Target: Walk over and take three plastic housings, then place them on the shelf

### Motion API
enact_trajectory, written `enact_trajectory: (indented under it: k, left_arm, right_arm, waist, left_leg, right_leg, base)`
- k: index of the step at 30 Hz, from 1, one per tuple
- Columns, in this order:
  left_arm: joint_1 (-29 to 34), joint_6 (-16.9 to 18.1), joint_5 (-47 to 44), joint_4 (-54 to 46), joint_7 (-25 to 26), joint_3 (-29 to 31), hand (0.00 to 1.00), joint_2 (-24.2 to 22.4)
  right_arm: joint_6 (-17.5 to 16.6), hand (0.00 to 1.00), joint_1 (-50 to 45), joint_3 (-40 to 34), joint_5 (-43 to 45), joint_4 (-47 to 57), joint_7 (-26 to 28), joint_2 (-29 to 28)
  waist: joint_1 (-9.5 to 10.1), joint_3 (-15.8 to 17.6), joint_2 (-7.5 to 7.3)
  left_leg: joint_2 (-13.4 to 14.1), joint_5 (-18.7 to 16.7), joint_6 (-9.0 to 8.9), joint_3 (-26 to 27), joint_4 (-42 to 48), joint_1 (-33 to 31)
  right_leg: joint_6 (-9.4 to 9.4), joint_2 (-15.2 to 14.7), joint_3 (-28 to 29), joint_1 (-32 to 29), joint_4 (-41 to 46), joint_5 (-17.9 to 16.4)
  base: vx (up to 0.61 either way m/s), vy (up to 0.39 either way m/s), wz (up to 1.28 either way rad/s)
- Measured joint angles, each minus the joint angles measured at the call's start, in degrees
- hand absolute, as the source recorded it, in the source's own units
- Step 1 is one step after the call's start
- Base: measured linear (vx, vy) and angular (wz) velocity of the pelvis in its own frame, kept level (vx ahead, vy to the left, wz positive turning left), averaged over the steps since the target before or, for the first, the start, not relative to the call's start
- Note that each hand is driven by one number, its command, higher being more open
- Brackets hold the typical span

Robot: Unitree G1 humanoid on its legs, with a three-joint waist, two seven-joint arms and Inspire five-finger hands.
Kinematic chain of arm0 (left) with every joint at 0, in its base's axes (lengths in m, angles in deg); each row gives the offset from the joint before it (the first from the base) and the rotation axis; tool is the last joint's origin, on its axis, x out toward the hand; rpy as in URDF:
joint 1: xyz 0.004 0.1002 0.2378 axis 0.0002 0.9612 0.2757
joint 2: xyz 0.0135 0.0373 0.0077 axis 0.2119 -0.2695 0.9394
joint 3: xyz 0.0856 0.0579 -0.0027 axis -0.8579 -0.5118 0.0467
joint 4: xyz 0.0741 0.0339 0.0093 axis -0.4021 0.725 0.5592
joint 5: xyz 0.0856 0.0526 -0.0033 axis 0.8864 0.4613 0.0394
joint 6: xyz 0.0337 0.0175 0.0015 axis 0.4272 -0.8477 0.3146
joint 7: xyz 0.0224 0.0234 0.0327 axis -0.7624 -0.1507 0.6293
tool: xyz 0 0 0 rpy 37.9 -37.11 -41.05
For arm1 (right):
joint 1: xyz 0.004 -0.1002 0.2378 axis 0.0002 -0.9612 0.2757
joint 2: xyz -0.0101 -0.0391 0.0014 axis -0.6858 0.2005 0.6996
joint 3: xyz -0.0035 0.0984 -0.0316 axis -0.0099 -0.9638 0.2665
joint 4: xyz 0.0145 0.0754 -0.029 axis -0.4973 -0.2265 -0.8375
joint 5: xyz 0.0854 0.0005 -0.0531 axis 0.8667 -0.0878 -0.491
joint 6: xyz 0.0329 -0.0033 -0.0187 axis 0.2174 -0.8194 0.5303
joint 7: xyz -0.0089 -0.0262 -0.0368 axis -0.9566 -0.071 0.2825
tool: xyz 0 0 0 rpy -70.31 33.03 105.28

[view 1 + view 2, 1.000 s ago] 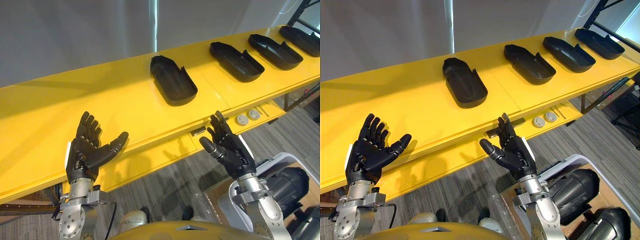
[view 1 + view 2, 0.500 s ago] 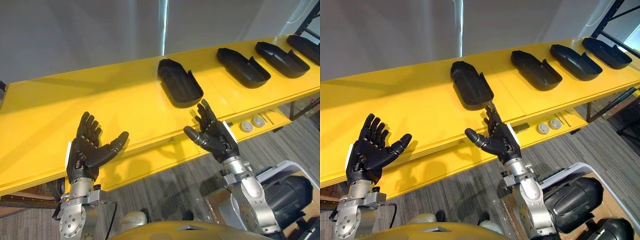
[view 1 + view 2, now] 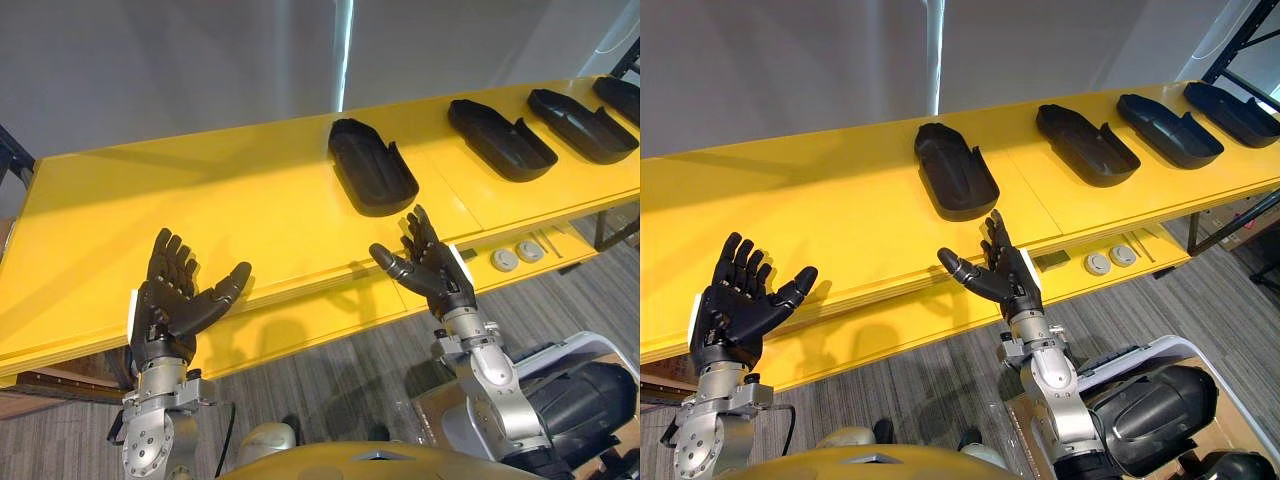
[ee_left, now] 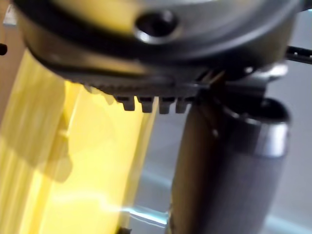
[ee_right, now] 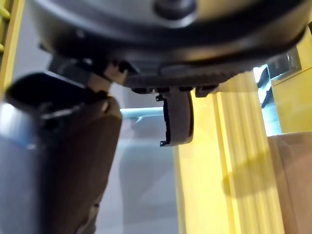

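Nearest us, the left hand (image 3: 175, 305) hovers palm inward, fingers spread, empty. The right hand (image 3: 430, 272), fingers straight and holding nothing, sits just short of the nearest plastic housing (image 3: 372, 178), which lies hollow side up on the yellow table (image 3: 230, 215). Further along, more housings (image 3: 500, 138) line up. They look light, rigid and slick, so pinch a side wall.

Four housings (image 3: 372, 178) in a row on table (image 3: 200, 215)

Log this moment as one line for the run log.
phase: pre-grasp | right hand: open, raised just short of nearest black plastic housing | left hand: open, empty | housing: on long yellow table, not gripped
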Motion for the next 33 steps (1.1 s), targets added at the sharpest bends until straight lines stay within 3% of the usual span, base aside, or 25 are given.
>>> enact_trajectory:
  k: [33]
  left_arm:
    - [-2.0, 0.0, 0.0, 1.8, -0.7, -0.9, 1.00, 0.0]
  right_arm:
    - [-0.1, 1.00, 12.1, 0.6, 0.0, -11.6, -4.0, -0.1]
  waist:
    - [1.69, 0.0, 0.21]
  left_leg:
    - [-0.5, 3.6, -0.06, -3.3, -4.7, 1.0]
  right_leg:
    - [0.04, -0.2, -3.4, 0.8, -0.1, 0.0]
  base:
    - [-0.02, 0.006, 0.05]
